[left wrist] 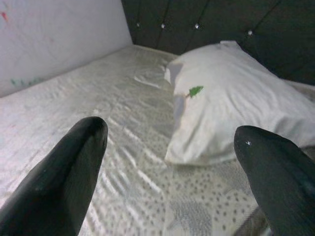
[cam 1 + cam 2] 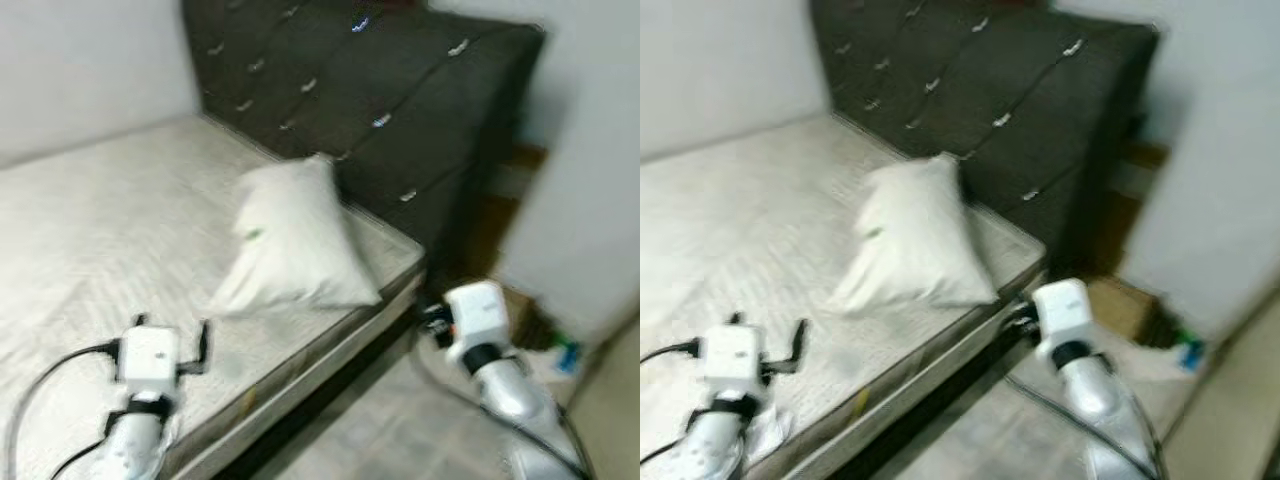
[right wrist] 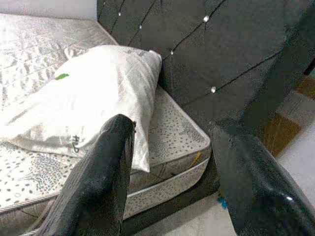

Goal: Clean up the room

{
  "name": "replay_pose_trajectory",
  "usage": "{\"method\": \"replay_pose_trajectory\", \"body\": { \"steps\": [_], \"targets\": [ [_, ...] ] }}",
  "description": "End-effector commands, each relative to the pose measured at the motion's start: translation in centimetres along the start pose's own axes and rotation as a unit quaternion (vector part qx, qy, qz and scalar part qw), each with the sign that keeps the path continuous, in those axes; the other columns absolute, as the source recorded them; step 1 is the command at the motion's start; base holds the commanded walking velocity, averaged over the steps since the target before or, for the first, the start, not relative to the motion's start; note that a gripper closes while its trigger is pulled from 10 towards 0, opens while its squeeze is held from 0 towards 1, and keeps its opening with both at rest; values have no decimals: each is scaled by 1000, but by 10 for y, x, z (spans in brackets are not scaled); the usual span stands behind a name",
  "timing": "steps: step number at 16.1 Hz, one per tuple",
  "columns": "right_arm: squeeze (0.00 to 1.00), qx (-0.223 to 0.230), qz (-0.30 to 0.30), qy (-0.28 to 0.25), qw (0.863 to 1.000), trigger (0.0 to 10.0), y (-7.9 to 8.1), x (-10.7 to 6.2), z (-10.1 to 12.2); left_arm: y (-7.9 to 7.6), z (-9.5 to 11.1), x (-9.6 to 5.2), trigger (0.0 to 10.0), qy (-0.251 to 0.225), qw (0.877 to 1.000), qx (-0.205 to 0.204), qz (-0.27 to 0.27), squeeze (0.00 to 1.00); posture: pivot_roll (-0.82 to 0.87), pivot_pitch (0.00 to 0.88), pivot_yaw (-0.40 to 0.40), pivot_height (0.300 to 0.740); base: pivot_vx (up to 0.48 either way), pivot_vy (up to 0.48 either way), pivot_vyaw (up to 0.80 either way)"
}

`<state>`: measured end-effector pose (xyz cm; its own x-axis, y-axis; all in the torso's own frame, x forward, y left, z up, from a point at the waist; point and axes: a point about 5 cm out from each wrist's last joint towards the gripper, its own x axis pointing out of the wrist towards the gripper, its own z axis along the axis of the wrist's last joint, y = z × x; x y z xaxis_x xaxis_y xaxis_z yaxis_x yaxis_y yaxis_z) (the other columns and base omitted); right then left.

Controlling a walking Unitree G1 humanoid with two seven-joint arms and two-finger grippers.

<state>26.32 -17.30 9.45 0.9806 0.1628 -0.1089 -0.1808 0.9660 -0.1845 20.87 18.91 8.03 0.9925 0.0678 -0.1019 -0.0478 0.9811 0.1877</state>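
I see the soft white rectangular pillow at one o'clock from my nearer, spread-open left end effector; the right end effector is open too.

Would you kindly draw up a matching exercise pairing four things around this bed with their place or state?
Things:
1. pillow
2. headboard
3. left gripper
4. right gripper

Descriptions:
A. dark, tufted, upright behind the pillow
B. open, beside the mattress corner, above the floor
C. white, leaning on the headboard
D. open, over the mattress

Pairs: 1-C, 2-A, 3-D, 4-B
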Motion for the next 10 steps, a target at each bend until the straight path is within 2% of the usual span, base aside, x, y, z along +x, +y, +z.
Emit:
{"method": "replay_pose_trajectory", "body": {
  "steps": [1, 10],
  "targets": [
    [0, 4, 5, -8, 1000, 10000, 3, 2, 3, 6, 1, 0, 10000, -1, 1000, 5, 9, 0, -41, 0, -57, 740, 0, 0, 800],
    [0, 5, 10, -7, 1000, 10000, 4, 1, 3, 5, 0, -1, 10000, 1, 1000, 0, 2, 0, -40, 0, -57, 740, 0, 0, 800]
  ]
}}
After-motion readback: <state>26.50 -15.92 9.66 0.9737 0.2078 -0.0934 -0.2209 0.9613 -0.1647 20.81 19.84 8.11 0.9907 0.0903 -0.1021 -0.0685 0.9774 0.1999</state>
